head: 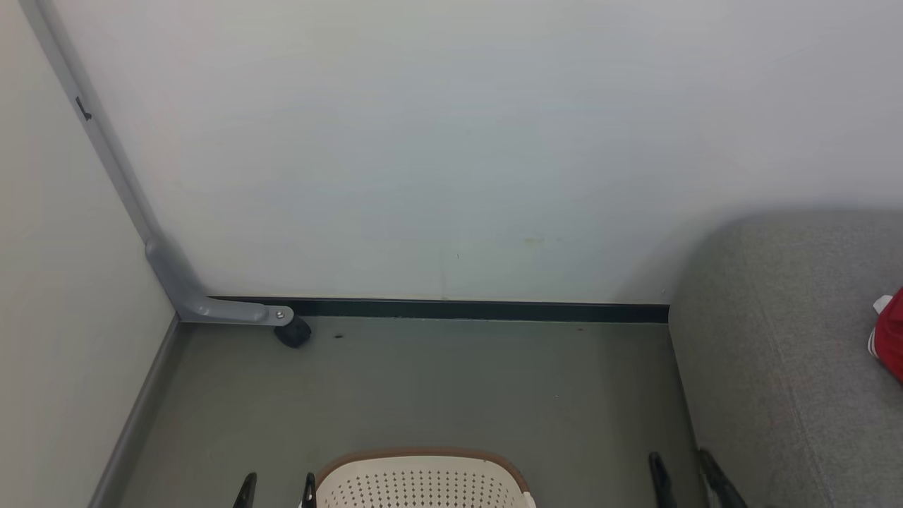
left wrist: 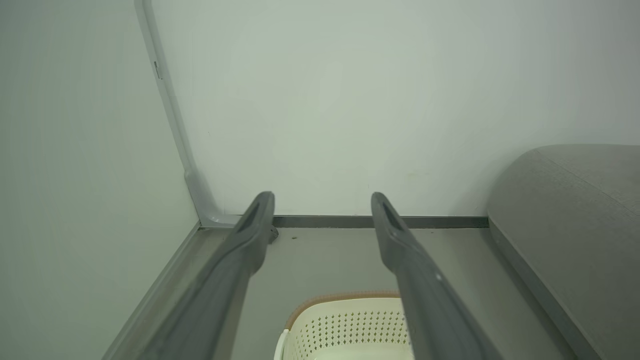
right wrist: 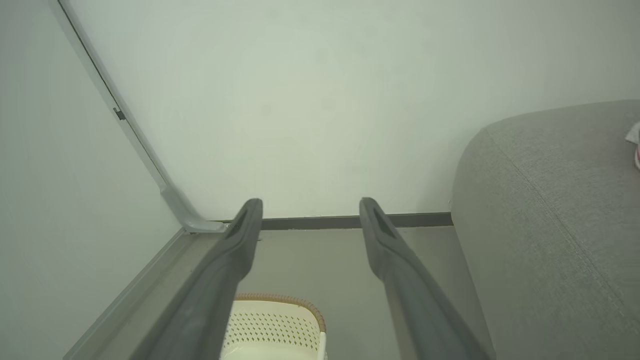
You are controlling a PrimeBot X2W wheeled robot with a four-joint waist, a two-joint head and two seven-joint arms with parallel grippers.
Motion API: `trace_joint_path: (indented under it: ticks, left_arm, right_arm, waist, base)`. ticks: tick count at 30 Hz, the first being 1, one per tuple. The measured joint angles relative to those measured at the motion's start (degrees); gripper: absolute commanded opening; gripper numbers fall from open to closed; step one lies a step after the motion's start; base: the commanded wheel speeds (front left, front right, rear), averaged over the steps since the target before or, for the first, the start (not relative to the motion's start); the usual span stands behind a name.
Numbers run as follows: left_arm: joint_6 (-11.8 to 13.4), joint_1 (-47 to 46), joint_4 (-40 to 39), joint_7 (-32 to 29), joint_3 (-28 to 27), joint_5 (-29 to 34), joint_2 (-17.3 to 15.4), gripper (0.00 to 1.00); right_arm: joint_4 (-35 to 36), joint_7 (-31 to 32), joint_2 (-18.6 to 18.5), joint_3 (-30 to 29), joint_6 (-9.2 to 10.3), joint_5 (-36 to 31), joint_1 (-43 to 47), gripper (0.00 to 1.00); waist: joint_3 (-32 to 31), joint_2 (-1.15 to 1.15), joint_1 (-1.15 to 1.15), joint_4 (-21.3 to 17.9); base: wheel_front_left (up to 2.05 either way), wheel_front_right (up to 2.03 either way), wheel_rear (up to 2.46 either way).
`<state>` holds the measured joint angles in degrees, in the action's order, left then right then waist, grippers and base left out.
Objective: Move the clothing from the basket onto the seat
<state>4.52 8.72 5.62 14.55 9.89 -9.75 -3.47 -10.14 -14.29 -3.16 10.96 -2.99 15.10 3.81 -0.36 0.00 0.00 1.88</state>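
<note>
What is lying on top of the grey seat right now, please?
Red clothing with white trim lies on the seat; the picture's edge cuts it off, so its full extent cannot be seen.

Cream perforated basket [head: 423, 485] stands left of the grey seat [head: 776, 353], where red clothing [head: 892, 333] lies

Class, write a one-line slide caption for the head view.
Left gripper and right gripper, both open, either side of the laundry basket; red-and-white clothing lies on the grey sofa seat.
</note>
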Motion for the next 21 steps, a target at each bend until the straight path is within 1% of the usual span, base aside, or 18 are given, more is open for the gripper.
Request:
trace_joint_path:
  ticks: [12,14,19,21]
  left_arm:
    - [-0.08,-0.05,0.90,0.00,-0.04,0.09,0.09,1.00]
    - [-0.56,-0.06,1.37,0.00,-0.13,-0.13,0.10,1.00]
    - [-0.58,-0.07,1.82,0.00,-0.40,-0.70,0.11,1.00]
    - [-1.02,-0.07,1.96,0.00,-0.44,-0.73,0.11,1.00]
  right_arm:
    - [-0.42,0.00,0.01,-1.15,0.02,-0.02,-0.10,1.00]
    - [-0.57,0.01,0.02,-1.14,0.02,-0.02,-0.24,1.00]
    - [-0.69,0.01,0.05,-1.14,-0.02,-0.03,-0.89,1.00]
    - [-0.83,0.01,0.08,-1.15,-0.03,-0.07,-0.89,1.00]
  waist:
    - [0.37,0.00,0.00,-0.19]
    - [0.38,0.00,0.00,-0.18]
    - [0.37,0.00,0.00,-0.18]
    - [0.36,0.00,0.00,-0.18]
  base:
    - [0.00,0.00,0.00]
    - [0.00,0.00,0.00]
    - [0.00,0.00,0.00]
    - [0.00,0.00,0.00]
